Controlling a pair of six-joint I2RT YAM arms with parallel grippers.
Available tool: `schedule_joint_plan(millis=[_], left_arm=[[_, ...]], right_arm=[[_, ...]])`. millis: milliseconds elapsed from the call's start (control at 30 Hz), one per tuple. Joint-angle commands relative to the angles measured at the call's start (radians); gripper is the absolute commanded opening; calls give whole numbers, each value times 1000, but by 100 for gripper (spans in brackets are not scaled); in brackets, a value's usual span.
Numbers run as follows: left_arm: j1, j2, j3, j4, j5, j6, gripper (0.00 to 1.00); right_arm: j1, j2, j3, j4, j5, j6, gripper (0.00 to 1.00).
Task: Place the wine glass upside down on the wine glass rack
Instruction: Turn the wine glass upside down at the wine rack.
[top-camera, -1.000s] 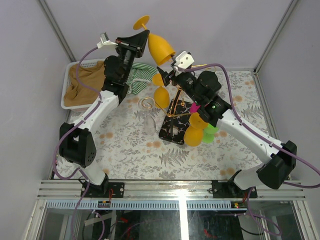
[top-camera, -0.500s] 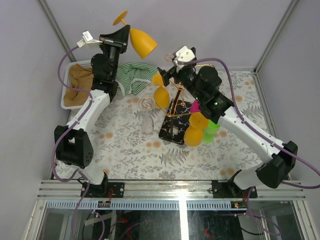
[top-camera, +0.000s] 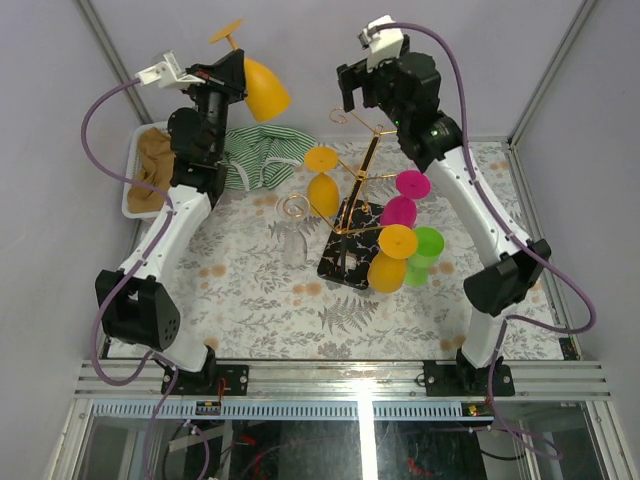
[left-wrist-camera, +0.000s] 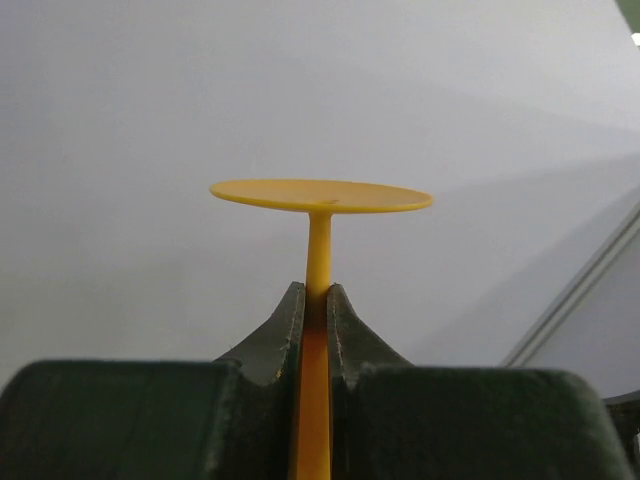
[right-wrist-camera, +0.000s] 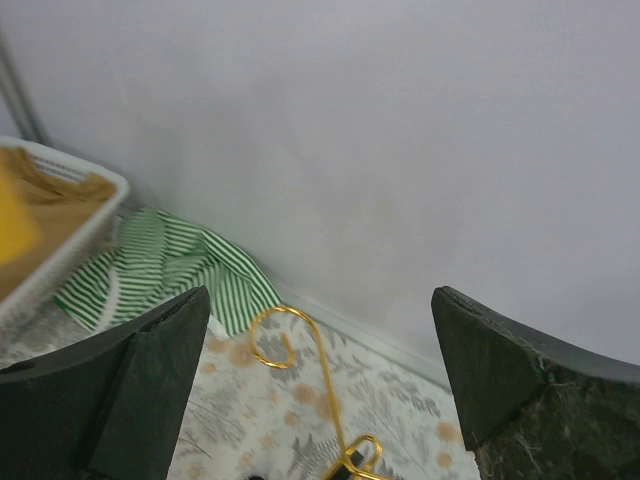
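I am clamping my left hand (left-wrist-camera: 318, 300) together on the stem of a yellow wine glass (top-camera: 262, 90), holding it high over the far left corner of the surface (top-camera: 250, 290). In the top view the glass is tilting, its flat foot pointing toward the back wall and its bowl facing down toward the middle of the surface. In the left wrist view the round foot is showing just beyond my fingertips (left-wrist-camera: 292, 310), with the stem running between them.

The wine glass is hanging well apart from the wine glass rack (top-camera: 345, 262), whose gold post is rising from a black speckled base near the middle of the surface. An orange glass (top-camera: 322, 187), a magenta glass (top-camera: 400, 208) and a second orange glass are sitting upside down on its arms, and a green glass is standing beside the rack.

I am holding my right hand (right-wrist-camera: 320, 385) high above the far side of the rack, its fingers spread wide apart, one curled gold hook (right-wrist-camera: 280, 330) showing below them.

A white basket (top-camera: 131, 165) of brown cloth and a green striped cloth (top-camera: 262, 155) are lying at the far left.
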Motion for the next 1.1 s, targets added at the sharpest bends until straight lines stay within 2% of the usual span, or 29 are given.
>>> schedule_joint_plan(millis=[0,167,467,600,767,1067], left_arm=[[2,-37,-27,28,-54,265,0],[-1,-5,-76,110,-22,444,0],[-6,109,-220,374,280,599,0],[6,182,-244,465,421,579,0],[57,270,-232,608,590,435,0],[84,401,-119,651,841,336,0]], right_arm=[[-97,49,107,-107,-15,57,99],[-207,52,99,-120,-21,98,99],[-302,-48,16,-107,9,77,99],[-326,-97,-56,-87,12,70,99],[-343,-143,-147,-66,11,64,99],[-362,-207,-258,-35,22,44,99]])
